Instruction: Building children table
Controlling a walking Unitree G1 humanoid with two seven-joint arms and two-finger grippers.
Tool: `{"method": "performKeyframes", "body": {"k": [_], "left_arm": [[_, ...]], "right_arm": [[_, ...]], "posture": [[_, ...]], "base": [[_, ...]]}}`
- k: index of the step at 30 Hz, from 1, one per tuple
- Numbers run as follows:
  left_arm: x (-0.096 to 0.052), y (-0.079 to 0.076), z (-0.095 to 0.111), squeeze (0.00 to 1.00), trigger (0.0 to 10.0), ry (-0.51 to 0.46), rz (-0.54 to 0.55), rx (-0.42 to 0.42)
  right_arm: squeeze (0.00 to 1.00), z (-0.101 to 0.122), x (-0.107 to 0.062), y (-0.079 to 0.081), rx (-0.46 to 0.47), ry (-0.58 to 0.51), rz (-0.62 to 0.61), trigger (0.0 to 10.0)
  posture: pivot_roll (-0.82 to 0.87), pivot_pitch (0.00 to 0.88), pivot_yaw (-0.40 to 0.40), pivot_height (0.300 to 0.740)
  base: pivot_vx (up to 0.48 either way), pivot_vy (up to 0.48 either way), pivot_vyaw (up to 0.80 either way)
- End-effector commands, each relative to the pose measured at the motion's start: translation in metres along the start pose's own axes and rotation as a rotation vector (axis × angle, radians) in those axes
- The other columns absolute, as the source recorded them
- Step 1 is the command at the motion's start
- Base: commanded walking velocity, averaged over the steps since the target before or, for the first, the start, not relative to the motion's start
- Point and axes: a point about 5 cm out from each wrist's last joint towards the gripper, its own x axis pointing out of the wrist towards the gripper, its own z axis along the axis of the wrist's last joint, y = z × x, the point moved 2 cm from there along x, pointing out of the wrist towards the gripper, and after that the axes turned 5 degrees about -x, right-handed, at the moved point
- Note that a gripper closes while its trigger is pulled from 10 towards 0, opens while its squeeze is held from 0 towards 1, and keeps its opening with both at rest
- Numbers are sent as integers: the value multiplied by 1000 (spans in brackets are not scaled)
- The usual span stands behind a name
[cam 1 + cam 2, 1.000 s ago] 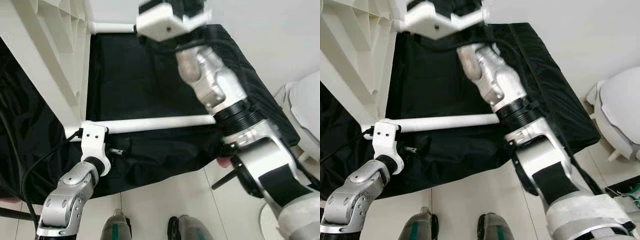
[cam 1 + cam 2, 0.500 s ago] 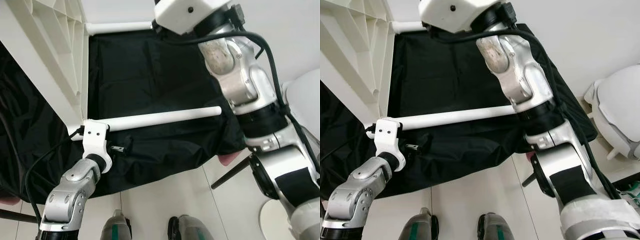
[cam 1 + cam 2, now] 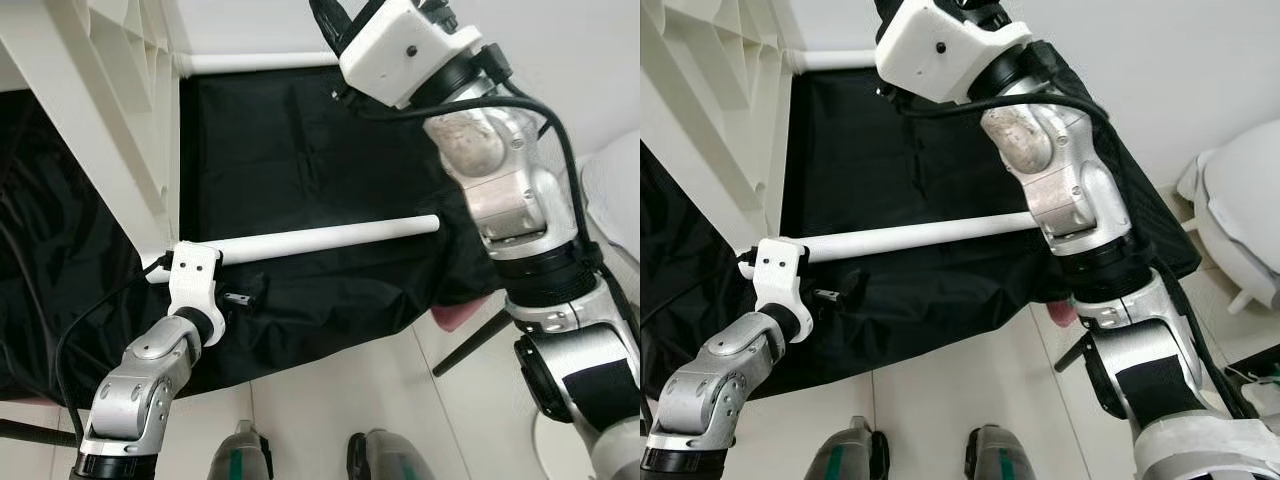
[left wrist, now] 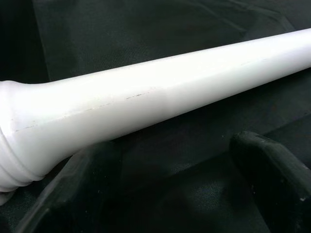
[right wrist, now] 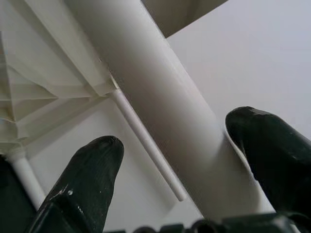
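The white plastic table top (image 3: 110, 130) stands on its edge at the left, ribbed underside facing right. Two white legs stick out from it over a black cloth: a near leg (image 3: 330, 238) and a far leg (image 3: 250, 62). My left gripper (image 4: 170, 179) is at the base of the near leg (image 4: 146, 107), open, its fingers (image 4: 272, 170) just beside the leg and not closed on it. My right gripper (image 5: 182, 165) is raised at an upper leg (image 5: 160, 102), open, with the leg running between its two fingers (image 5: 92, 179).
A black cloth (image 3: 300, 140) lies under the table on a raised work table above a white tiled floor (image 3: 330, 400). A white rounded object (image 3: 1240, 230) stands at the right. A pink thing (image 3: 455, 315) and a black rod (image 3: 475, 342) lie near my right arm. My feet (image 3: 240, 465) are below.
My right arm has come down a little and shifted slightly, its gripper at an upper leg. The left arm stays at the near leg's base.
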Motion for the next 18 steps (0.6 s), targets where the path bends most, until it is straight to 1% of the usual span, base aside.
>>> {"method": "performKeyframes", "body": {"k": [1,4,11,12,14,15,16,18], "left_arm": [[1,-2,4,0,10000,-13,-37,19],[5,-5,2,0,10000,-8,-50,25],[6,-8,0,0,10000,-2,-55,22],[7,-8,-1,0,10000,1,-53,20],[7,-8,-1,0,10000,1,-53,20],[7,-8,-2,0,10000,2,-50,22],[8,-7,-2,0,10000,3,-41,19],[10,-6,-3,0,10000,7,-24,15]], "right_arm": [[0,6,3,-7,1,-30,-9,10000],[0,8,9,-20,-31,-61,13,10000],[0,8,14,-28,-73,-76,28,10000],[0,7,15,-29,-72,-73,41,9569],[0,7,15,-29,-72,-73,41,9569],[0,5,16,-29,-74,-70,51,6980],[0,3,16,-30,-78,-63,64,0],[0,0,17,-32,-85,-57,68,0]], "posture": [[-36,65,91,740],[-49,63,93,740],[-50,59,82,740],[-50,60,79,740],[-50,60,79,740],[-50,60,79,740],[-50,60,74,740],[-51,60,72,740]], "base": [[0,0,0],[0,0,0],[0,0,0],[0,0,0],[0,0,0],[0,0,0],[0,0,0],[0,0,0]]}}
